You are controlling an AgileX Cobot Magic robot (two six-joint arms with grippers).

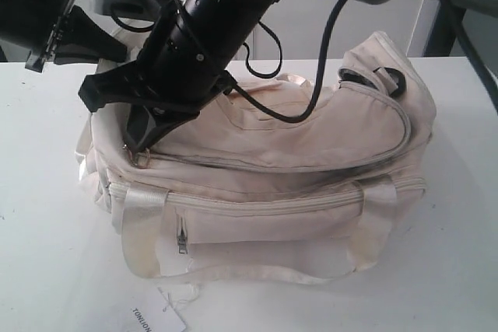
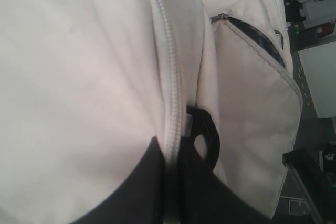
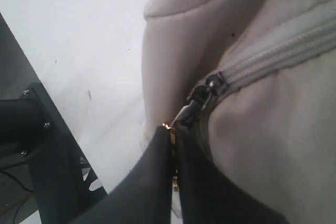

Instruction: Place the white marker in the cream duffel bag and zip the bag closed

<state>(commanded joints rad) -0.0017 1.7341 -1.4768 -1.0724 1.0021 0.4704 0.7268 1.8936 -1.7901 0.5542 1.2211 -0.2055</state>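
Note:
The cream duffel bag [image 1: 311, 145] lies on the white table [image 1: 47, 215]. My right arm reaches across it to its left end. There my right gripper [image 1: 142, 145] [image 3: 173, 132] is shut on the gold ring zip pull [image 3: 170, 128], which hangs from the dark slider [image 3: 202, 95]. The zip teeth [image 3: 278, 51] behind the slider are meshed. My left gripper [image 2: 170, 148] is shut on the bag's zip tape [image 2: 169, 77], beside a black strap ring [image 2: 207, 137]. The left arm [image 1: 54, 13] stands behind the bag's left end. The white marker is out of view.
A white paper tag [image 1: 159, 312] lies on the table in front of the bag. A pale webbing handle [image 1: 144, 223] and a front pocket zip [image 1: 181, 235] face the camera. An end pocket [image 1: 358, 79] gapes dark beside another black ring [image 1: 393, 82].

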